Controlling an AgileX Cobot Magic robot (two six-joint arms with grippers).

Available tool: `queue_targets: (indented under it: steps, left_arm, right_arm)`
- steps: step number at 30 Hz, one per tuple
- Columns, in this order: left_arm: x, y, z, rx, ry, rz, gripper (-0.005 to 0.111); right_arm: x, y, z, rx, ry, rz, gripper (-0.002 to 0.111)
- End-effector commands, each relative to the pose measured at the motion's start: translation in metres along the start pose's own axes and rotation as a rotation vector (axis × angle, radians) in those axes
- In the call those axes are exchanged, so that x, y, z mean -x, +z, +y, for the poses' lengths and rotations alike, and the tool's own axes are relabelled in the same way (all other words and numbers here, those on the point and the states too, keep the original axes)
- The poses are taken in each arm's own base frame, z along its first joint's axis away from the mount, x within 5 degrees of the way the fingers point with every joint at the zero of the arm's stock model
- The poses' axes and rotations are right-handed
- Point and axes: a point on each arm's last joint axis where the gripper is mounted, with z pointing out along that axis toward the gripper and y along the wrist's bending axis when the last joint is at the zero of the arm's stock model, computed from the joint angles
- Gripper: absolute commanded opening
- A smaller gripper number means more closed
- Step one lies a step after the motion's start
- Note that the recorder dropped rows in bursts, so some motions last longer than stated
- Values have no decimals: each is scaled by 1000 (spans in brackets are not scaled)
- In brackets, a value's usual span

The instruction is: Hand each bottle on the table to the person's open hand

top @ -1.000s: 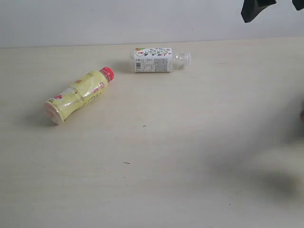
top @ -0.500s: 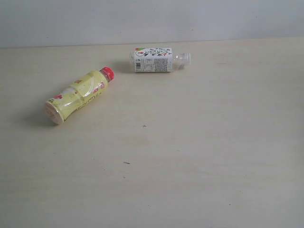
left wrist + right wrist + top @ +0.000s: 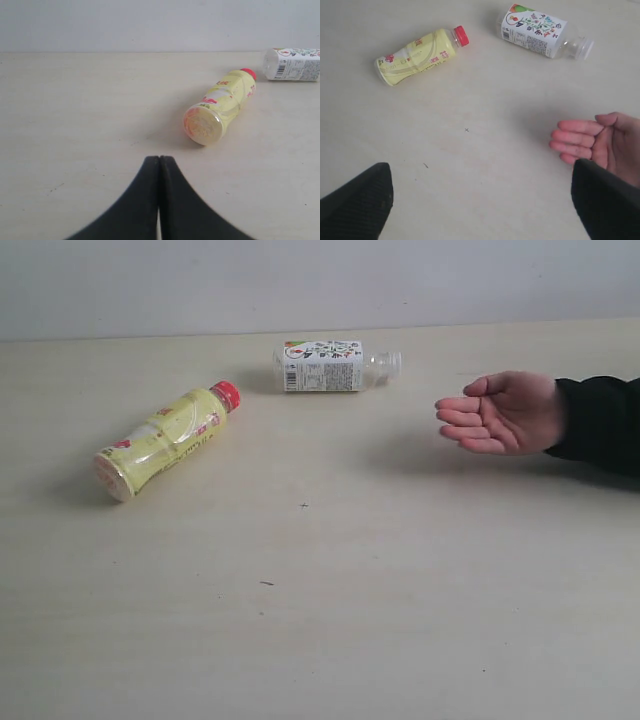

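Two bottles lie on their sides on the table point(image 3: 330, 620). The yellow bottle point(image 3: 165, 440) point(image 3: 220, 106) point(image 3: 418, 55) with a red cap is at the left. The clear bottle with a white printed label point(image 3: 328, 365) point(image 3: 294, 64) point(image 3: 540, 31) lies near the back edge. The person's open hand point(image 3: 503, 412) point(image 3: 597, 141), palm up from a black sleeve, reaches in from the right. My left gripper point(image 3: 159, 159) is shut and empty, short of the yellow bottle's base. My right gripper point(image 3: 482, 185) is wide open with bare table between its fingers, the hand beside one finger. Neither gripper shows in the exterior view.
A pale grey wall point(image 3: 300, 285) runs behind the table's back edge. A few tiny dark specks point(image 3: 304, 505) mark the tabletop between the bottles and the front.
A dark gripper tip at the top right corner left the exterior view. The person's open hand has come in from the right. Both bottles lie where they were.
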Motion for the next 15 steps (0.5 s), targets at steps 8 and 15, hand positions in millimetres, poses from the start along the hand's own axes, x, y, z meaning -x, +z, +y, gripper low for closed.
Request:
queue_targets:
  steps: [8, 15]
  left_arm:
    - [1, 0, 0, -7, -3, -13, 0]
    - [1, 0, 0, -7, -3, -13, 0]
  right_arm:
    - [-1, -2, -2, -30, -109, -1, 91]
    - [1, 11, -7, -16, -379, 32, 86]
